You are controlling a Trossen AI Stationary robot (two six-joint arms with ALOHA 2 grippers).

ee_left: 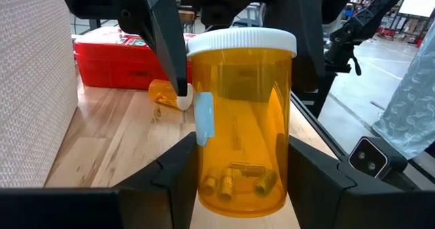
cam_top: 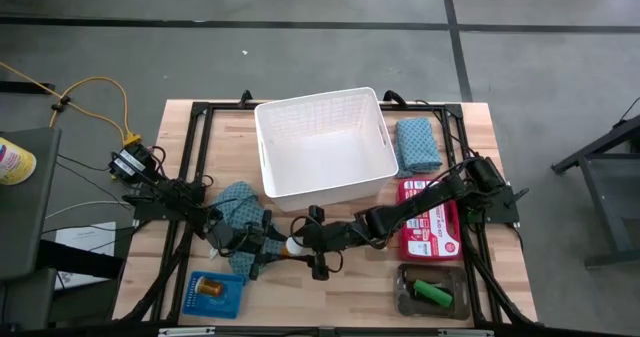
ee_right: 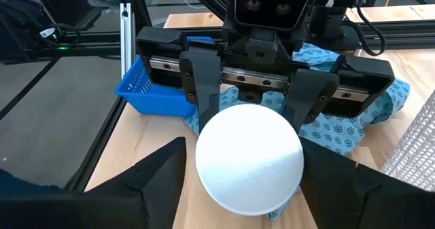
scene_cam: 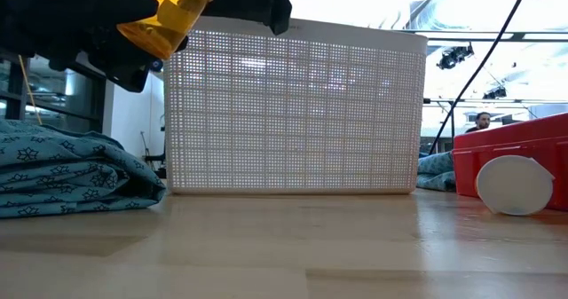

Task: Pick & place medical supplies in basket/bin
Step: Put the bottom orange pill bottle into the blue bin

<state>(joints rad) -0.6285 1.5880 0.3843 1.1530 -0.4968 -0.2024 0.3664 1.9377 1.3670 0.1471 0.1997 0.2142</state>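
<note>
An orange pill bottle (ee_left: 241, 120) with a white cap (ee_left: 241, 40) and small brass pieces inside is held in the air between the two arms, near the table's front middle (cam_top: 291, 245). My left gripper (ee_left: 241, 157) is shut on it. My right gripper (ee_right: 245, 154) is open and faces it cap-on, one finger on each side of the white cap (ee_right: 249, 160). One teal cloth (cam_top: 238, 205) lies under the left arm. The other (cam_top: 418, 143) lies right of the white basket (cam_top: 325, 142). Green and brown pieces (cam_top: 432, 293) sit in the grey tray. My left gripper pinches the bottle's orange body (ee_left: 204, 181) near its base end between its two fingers (ee_left: 178, 171). It comes level from the table's left. The bottle is lifted clear of the table and tilted, with its cap end pointing at the right gripper. My right gripper: its fingers (ee_left: 173, 59) stand close beside the cap's rim; I cannot tell whether they touch it.
A red case (cam_top: 430, 217) lies under the right arm. A second small orange bottle (ee_left: 165, 92) lies on the wood beside it, its white cap (scene_cam: 515, 185) showing in the low view. A blue mesh tray (cam_top: 215, 293) sits front left, the grey tray (cam_top: 405, 299) front right.
</note>
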